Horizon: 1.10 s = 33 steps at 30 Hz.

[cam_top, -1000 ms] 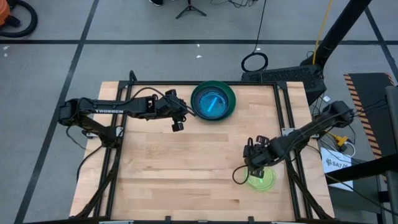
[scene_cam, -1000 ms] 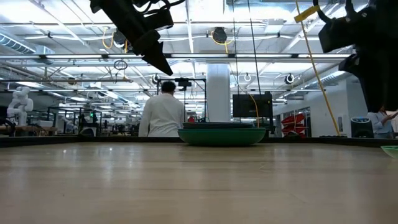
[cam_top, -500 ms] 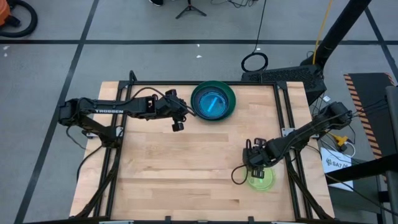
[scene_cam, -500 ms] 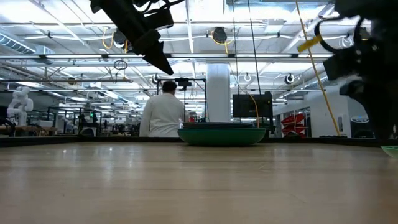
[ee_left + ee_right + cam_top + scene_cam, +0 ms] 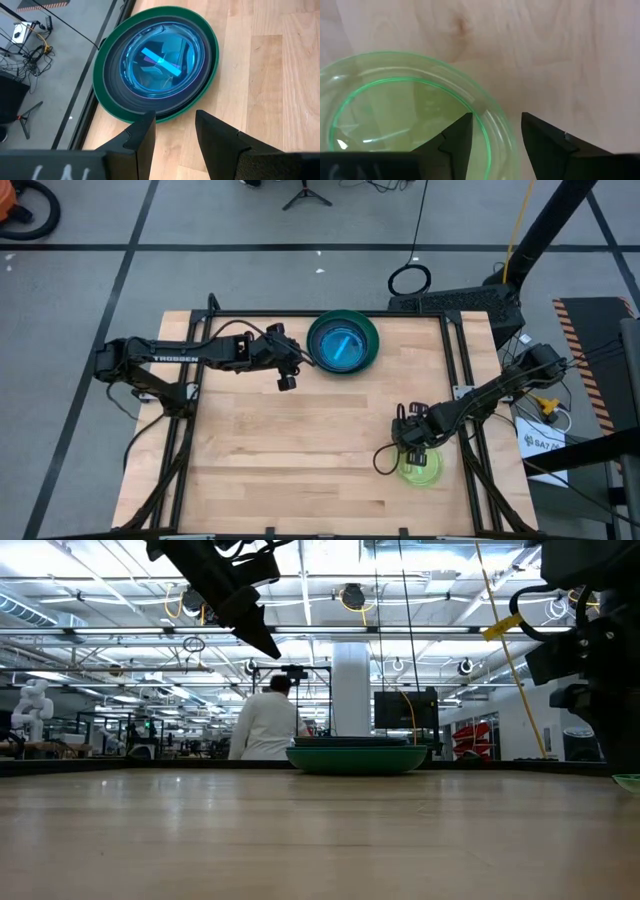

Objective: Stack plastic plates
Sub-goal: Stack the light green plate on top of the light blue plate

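While parted around the rim of the lime plate (image 5: 410,117), right end effector (image 5: 492,137) low over the table's (image 5: 300,450) near right; plate translucent, round. Left end effector (image 5: 175,130) parted, beside green stack (image 5: 156,62), blue plate on top, far edge.

Stack of plates (image 5: 343,344) sits at the table's (image 5: 300,450) far edge, centre. Left gripper (image 5: 286,383) hangs just left of it. Single small plate (image 5: 422,468) lies near the right front, well apart, with the right gripper (image 5: 410,452) over its rim.
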Each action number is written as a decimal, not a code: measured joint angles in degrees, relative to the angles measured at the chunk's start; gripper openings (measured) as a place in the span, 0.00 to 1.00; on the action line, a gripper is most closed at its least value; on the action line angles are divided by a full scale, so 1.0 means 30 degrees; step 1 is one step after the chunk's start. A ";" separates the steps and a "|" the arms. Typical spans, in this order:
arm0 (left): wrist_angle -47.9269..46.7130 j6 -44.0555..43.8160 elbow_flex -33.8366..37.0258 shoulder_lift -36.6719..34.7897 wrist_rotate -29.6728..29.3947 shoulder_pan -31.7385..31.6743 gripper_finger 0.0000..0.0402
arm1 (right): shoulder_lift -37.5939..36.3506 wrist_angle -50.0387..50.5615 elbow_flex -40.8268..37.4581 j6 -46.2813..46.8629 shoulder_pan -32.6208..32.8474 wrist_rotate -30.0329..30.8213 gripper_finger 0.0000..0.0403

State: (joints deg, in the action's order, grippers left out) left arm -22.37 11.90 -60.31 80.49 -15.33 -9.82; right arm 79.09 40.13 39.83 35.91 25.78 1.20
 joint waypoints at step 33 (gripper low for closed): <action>-0.0022 0.0010 0.0000 0.0000 0.0000 0.0000 0.37 | 0.0066 -0.1118 0.0000 -0.0256 0.0000 0.0639 0.01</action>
State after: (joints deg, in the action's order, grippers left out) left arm -22.44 11.93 -60.31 80.49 -15.33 -9.82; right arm 79.29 36.78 39.83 35.14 25.78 3.11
